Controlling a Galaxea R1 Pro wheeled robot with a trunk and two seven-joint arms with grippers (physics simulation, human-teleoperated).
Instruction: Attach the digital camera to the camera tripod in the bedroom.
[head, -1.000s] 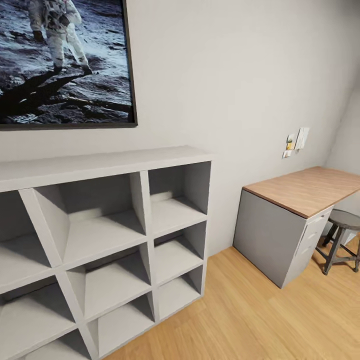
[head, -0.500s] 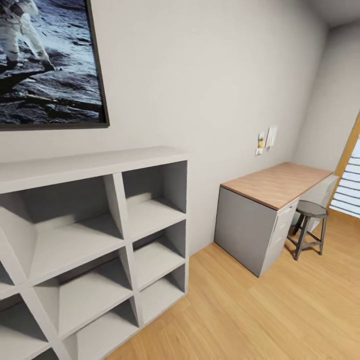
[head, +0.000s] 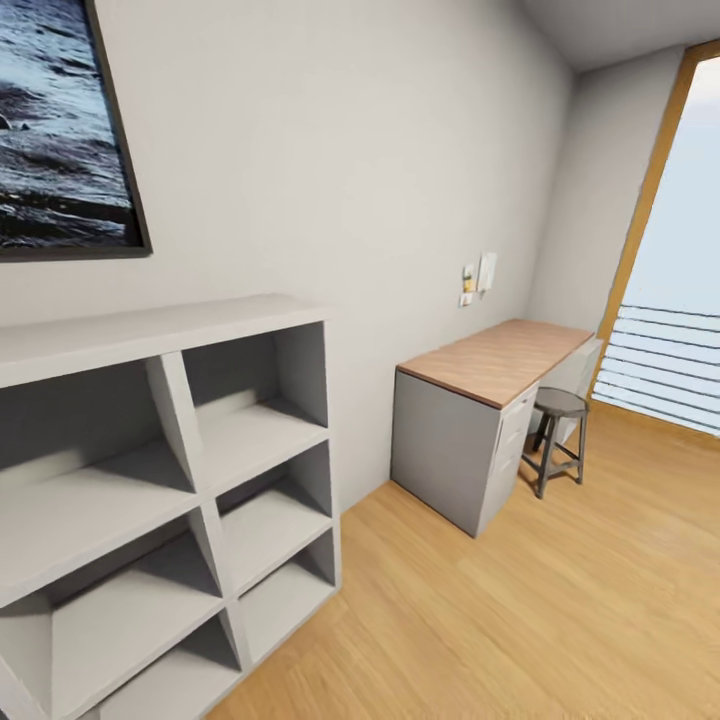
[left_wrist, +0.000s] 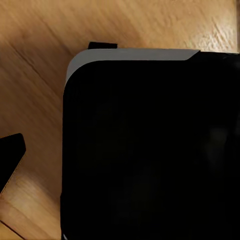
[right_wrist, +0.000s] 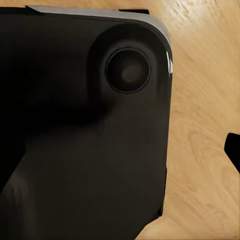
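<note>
Neither end effector's opening can be judged: in the left wrist view a dark pointed tip (left_wrist: 11, 152) pokes in at the picture's edge over the floor, and in the right wrist view a similar dark tip (right_wrist: 233, 150) shows at the edge, with too little visible to say how wide either stands or whether it holds anything. Both wrist views look down on the robot's base (left_wrist: 150, 150), a smooth matte black slab with rounded corners and a thin grey rim; in the right wrist view its top carries a round, recessed black knob (right_wrist: 128, 70).

Under the base lies a light wood floor (head: 560, 610) of long, grained planks. Nearest on the left stands a pale grey cubby shelf (head: 170, 480) with open square compartments and a flat top. Above it hangs a dark-framed picture (head: 60, 130) on the plain white wall (head: 340, 180). Farther right, against the same wall, sits a worktop (head: 495, 358) of brown wood on a grey drawer cabinet. A small round grey stool (head: 558, 425) stands just beside it. Small paper notes (head: 478, 277) are pinned above. At the far right, a wood-framed tall window (head: 665, 260) reaches the floor.
</note>
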